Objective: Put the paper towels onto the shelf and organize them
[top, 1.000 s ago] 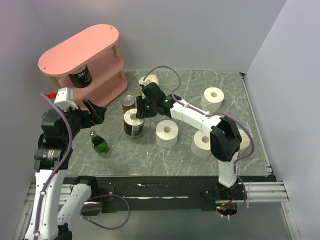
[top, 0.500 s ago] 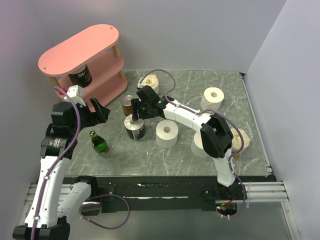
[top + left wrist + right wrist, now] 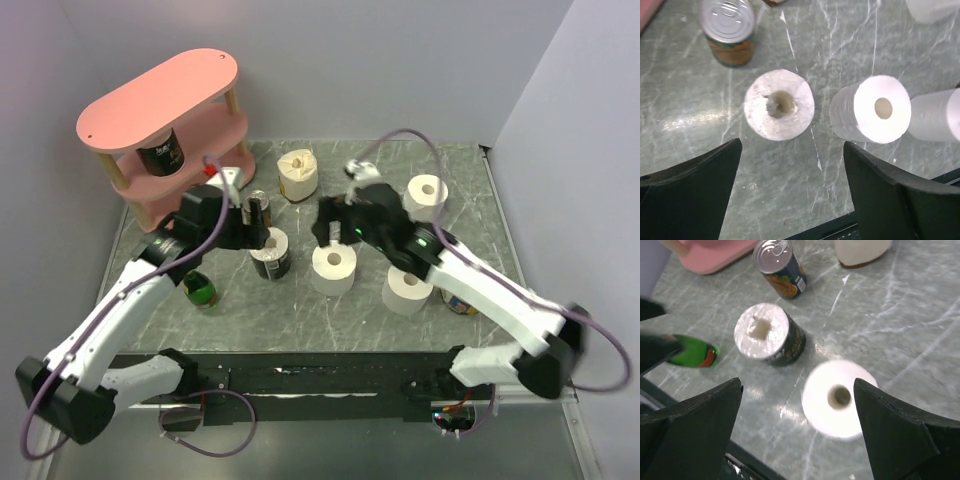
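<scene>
- The left arm reaches from the near left corner toward the middle of the tabletop (image 3: 300, 320). The left gripper (image 3: 256, 226) hangs just above the roll in the dark wrapper, its jaws wide apart with nothing between them.
- The right arm bends in from the near right side. The right gripper (image 3: 336, 222) hangs over the white roll (image 3: 333, 264), and its jaws are also wide apart and hold nothing.
- From the left wrist, the roll in the dark wrapper shows only its round top and a rough, dark core. The dark wrapper around it appears only in the other views.
- The tin can (image 3: 257, 203) is half covered by the left gripper in the top view. A further wrapped roll is mostly hidden under the right forearm.
- The paper towels are short white rolls with a hollow core. The yellowish roll (image 3: 298, 172), the far right roll (image 3: 428, 195) and the near right roll (image 3: 408, 290) stand on the tabletop, well apart from the shelf (image 3: 160, 100).
- The shelf is pink, stands at the far left, and carries a dark-wrapped roll (image 3: 160, 153) on its middle board.
</scene>
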Robot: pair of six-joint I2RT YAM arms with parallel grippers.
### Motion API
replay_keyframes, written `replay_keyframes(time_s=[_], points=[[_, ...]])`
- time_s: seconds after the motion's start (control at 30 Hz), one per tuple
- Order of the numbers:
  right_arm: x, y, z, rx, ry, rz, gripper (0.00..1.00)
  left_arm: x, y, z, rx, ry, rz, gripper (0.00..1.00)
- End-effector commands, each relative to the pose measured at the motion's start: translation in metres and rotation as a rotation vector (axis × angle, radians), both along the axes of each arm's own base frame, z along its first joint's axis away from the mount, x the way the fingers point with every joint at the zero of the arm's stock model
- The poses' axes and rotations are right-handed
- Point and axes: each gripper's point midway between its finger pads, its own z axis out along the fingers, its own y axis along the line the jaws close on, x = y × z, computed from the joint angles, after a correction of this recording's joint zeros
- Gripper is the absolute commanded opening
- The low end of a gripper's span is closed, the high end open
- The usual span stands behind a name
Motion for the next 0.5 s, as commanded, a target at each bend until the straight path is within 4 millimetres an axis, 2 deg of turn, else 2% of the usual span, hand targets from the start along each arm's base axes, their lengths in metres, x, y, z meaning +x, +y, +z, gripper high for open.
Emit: replay_keyframes(time_s=[0.0, 0.03, 0.13, 0.2, 0.3, 0.47], points=[[-0.038, -0.034, 0.013, 0.078, -0.076, 0.023, 0.99, 0.014, -0.022, -0.002, 0.083, -0.003, -0.044, 0.89], [-0.046, -0.037, 0.015, 0.1, -0.085, 0.039, 1.0, 0.019, -0.026, -0.015, 0.128, 0.022, -0.064, 0.89], [-0.07, -0.049, 0.024, 0.178, -0.132, 0.084, 1.0, 0.025, -0.033, -0.026, 0.193, 0.038, -0.089, 0.92], [-0.075, -0.06, 0.023, 0.214, -0.166, 0.056, 0.99, 0.029, -0.035, -0.029, 0.219, 0.034, -0.111, 0.92], [-0.074, -0.074, 0.012, 0.211, -0.16, -0.02, 1.0, 0.033, -0.041, -0.038, 0.243, 0.054, -0.145, 0.91], [-0.075, -0.083, 0.001, 0.191, -0.149, -0.056, 1.0, 0.036, -0.049, -0.051, 0.248, 0.079, -0.179, 0.91]])
